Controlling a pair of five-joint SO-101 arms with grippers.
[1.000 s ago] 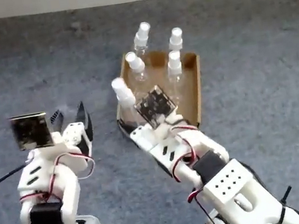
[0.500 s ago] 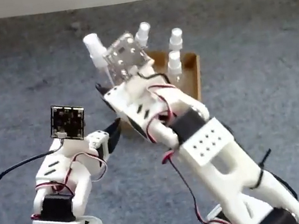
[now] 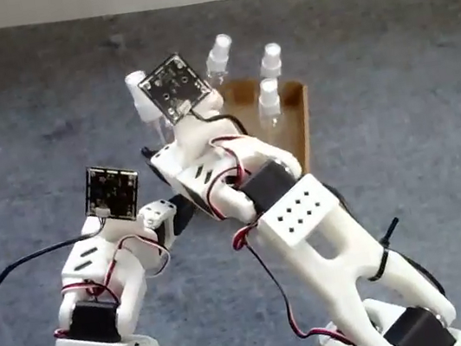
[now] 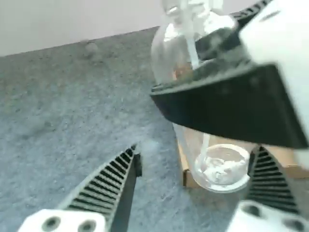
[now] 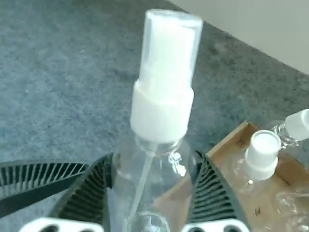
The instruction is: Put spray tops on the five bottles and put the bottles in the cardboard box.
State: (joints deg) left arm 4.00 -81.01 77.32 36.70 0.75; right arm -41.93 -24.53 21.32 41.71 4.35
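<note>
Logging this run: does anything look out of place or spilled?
No spill shows. One spray bottle is not in the cardboard box: the right gripper holds it aloft, the open left gripper flanking its base.

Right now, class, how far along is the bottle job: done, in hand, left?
Done: at least three capped bottles stand in the cardboard box. In hand: the right gripper holds another capped bottle aloft, with the left gripper open near its base. Left: setting that bottle into the box.

Right gripper (image 5: 152, 191) lifted bottle (image 5: 161, 121) higher, left gripper (image 4: 198, 162) advanced beneath it, fingers spread
</note>
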